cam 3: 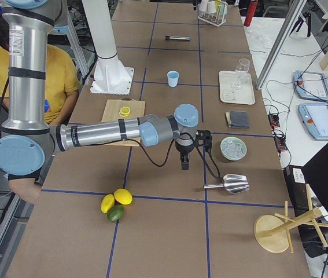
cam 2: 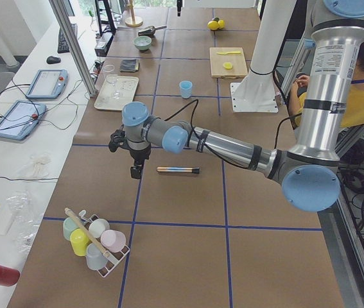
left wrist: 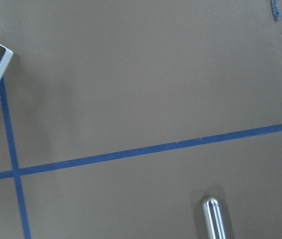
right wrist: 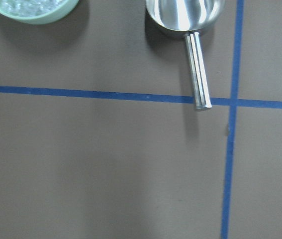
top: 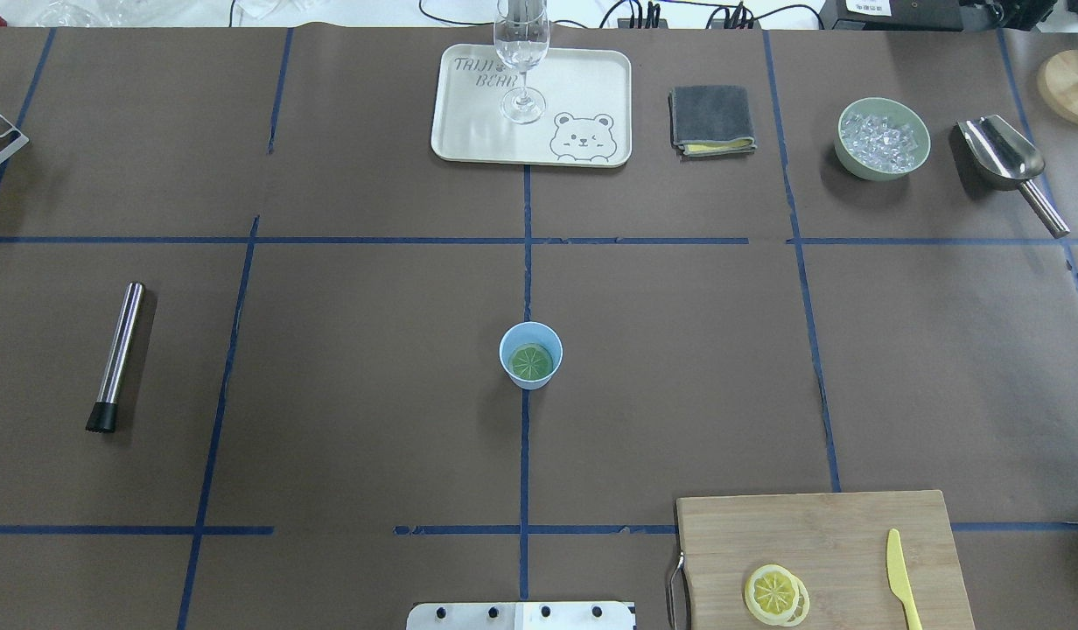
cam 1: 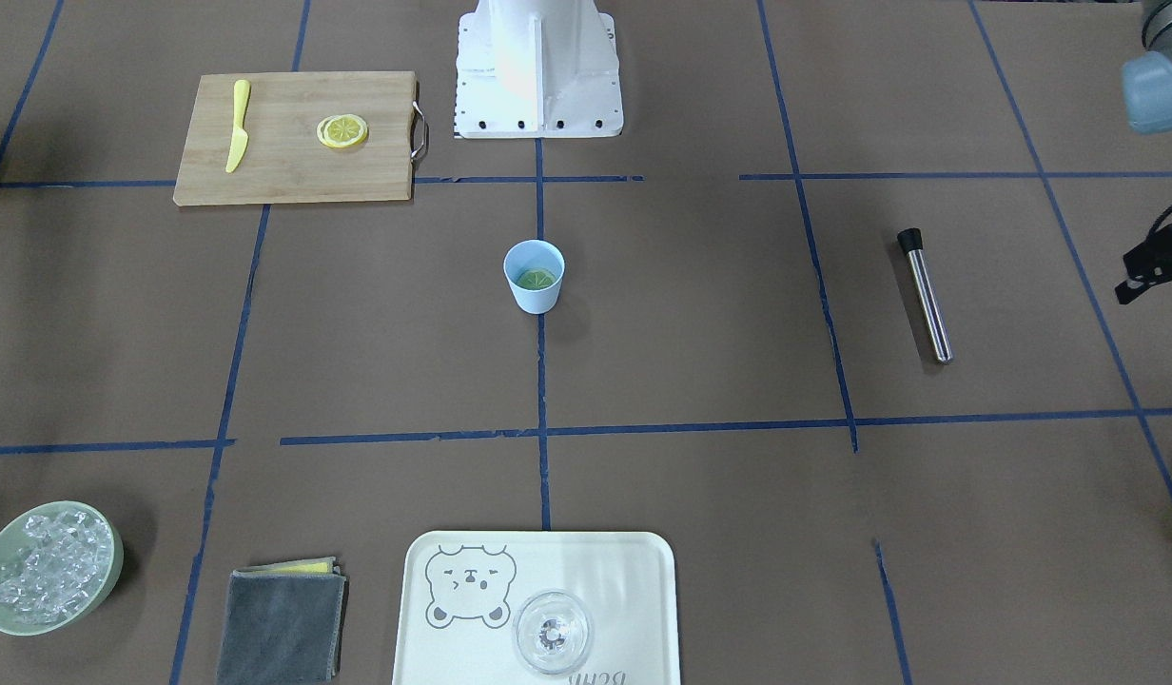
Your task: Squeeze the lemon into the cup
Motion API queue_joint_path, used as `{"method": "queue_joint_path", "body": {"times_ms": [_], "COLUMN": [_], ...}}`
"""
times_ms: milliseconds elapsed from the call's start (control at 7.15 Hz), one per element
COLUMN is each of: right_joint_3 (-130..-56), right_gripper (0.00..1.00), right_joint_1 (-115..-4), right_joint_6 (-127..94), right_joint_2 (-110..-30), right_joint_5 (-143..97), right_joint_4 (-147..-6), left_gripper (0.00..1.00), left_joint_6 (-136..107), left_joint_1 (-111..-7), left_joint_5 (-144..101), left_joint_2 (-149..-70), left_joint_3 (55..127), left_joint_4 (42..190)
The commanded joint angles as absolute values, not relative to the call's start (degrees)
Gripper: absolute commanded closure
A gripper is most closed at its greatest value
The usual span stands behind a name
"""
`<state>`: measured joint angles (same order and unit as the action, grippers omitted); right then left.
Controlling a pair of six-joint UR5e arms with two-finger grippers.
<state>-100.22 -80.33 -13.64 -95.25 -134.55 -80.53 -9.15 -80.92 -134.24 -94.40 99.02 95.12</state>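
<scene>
The light-blue cup (cam 1: 535,297) stands upright at the table's middle, also in the overhead view (top: 528,381). A greenish lemon slice (top: 532,360) lies flat inside it, also seen from the front (cam 1: 537,278). Two more yellow lemon slices (top: 775,594) lie stacked on the wooden cutting board (top: 819,534). My left gripper (cam 2: 134,172) hangs over the table's left end beyond the muddler, far from the cup; a dark part of it shows at the front view's edge (cam 1: 1155,264). My right gripper (cam 3: 184,162) hangs over the right end near the ice bowl. I cannot tell whether either is open or shut.
A yellow knife (top: 899,577) lies on the board. A steel muddler (top: 119,354) lies at the left. A tray (top: 469,131) with a clear glass (top: 521,61), a grey cloth (top: 712,118), a green ice bowl (top: 882,138) and a scoop (top: 1007,162) line the far edge.
</scene>
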Motion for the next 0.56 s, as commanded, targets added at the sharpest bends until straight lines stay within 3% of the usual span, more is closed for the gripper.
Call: {"method": "queue_joint_path", "body": {"times_ms": [0,420], "right_joint_3": [-95.28,-96.15], "right_gripper": [0.0,0.0], "right_joint_1": [-86.21,-87.1], "right_joint_6": [-3.89,0.26], "right_joint_2": [-95.88,-98.0], "right_joint_5": [-139.28,-139.57], "right_joint_4": [-82.6,-85.69], "left_gripper": [0.0,0.0], "left_joint_6": [-2.93,-0.72], "left_joint_1": [-87.35,-87.36], "left_joint_5": [-135.7,-135.18], "left_joint_2": [-88.71,-86.24], "left_joint_3": [98.7,99.75], "left_joint_4": [94.58,88.07]}}
